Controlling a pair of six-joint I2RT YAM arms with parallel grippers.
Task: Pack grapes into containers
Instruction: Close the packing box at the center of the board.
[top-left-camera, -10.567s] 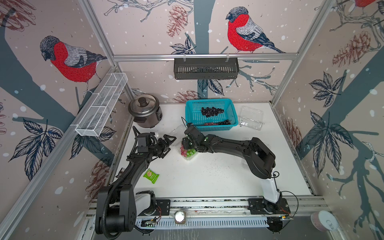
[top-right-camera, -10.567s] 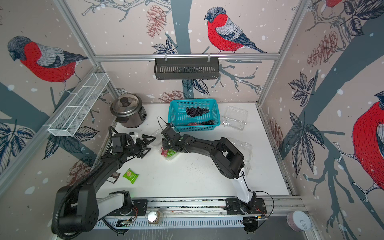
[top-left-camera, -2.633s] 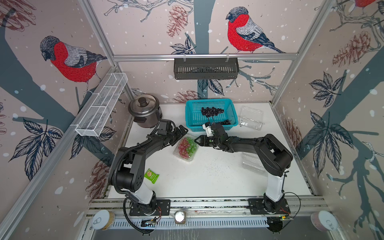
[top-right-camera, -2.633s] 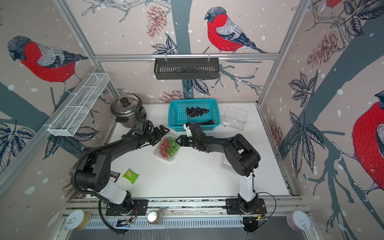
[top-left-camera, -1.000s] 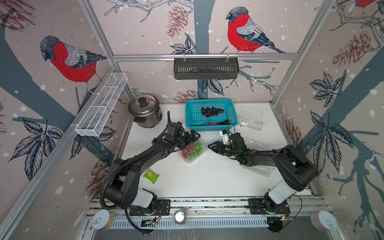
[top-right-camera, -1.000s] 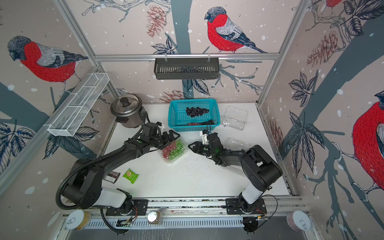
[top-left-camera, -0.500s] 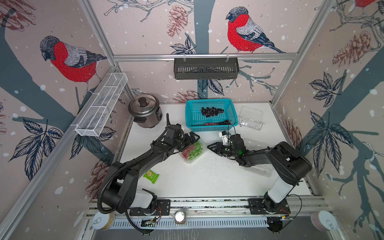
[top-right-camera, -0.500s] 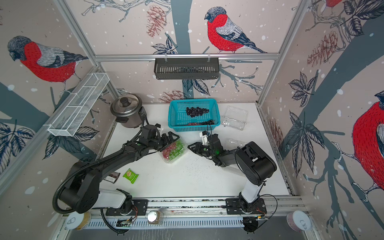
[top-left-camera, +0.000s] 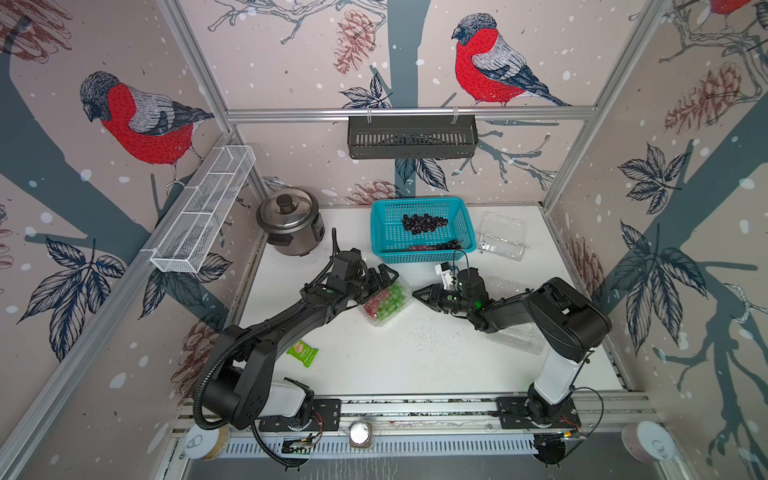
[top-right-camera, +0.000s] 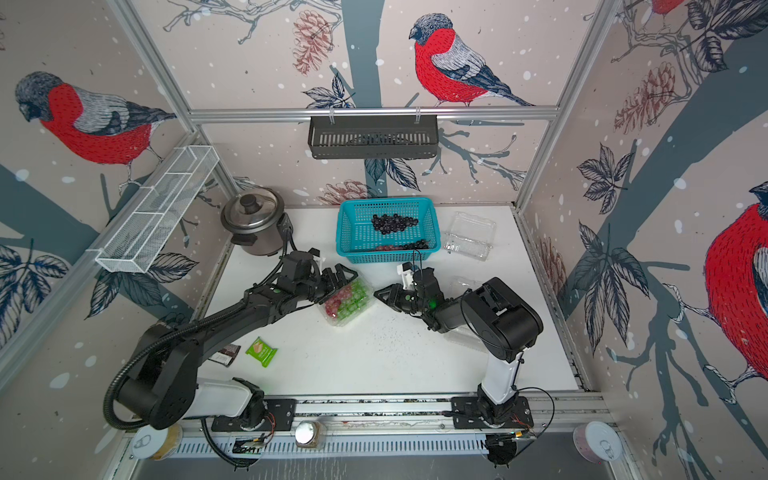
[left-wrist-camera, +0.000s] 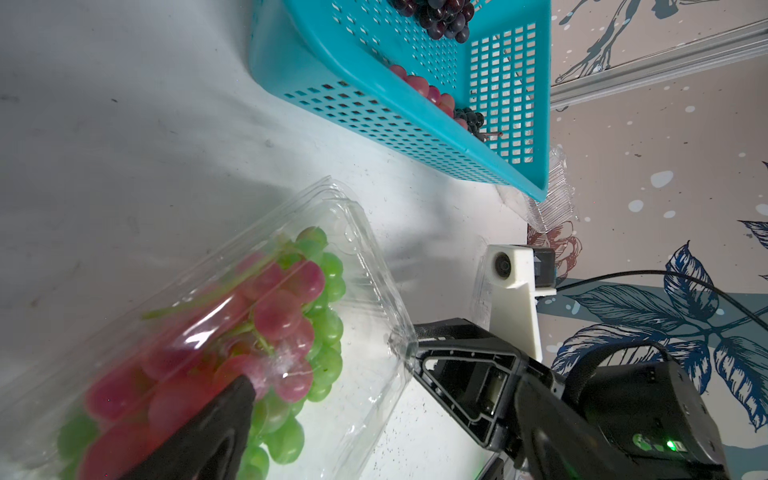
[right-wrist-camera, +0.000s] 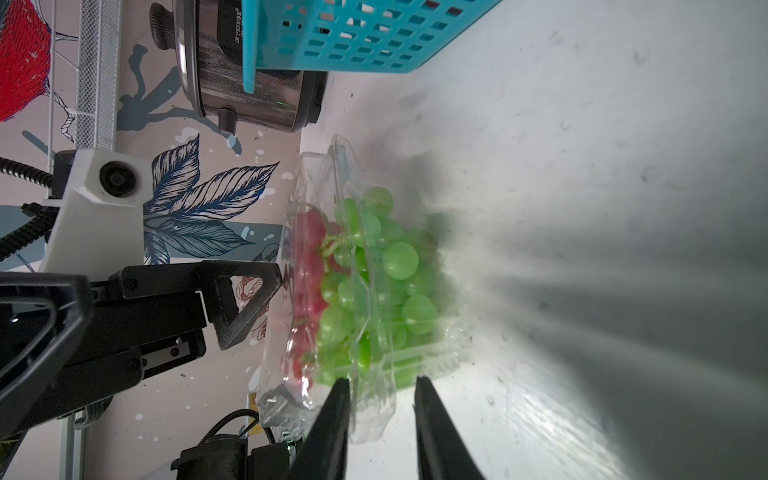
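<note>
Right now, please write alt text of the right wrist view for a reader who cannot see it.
A clear container of green grapes and red grapes lies on the white table, its near lip between the parted fingers of the right gripper. The open left gripper is beside it; a teal basket and steel rice cooker stand behind.

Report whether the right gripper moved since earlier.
Yes: rightward. Against the teal basket, the right gripper went from near its left corner to its middle.
</note>
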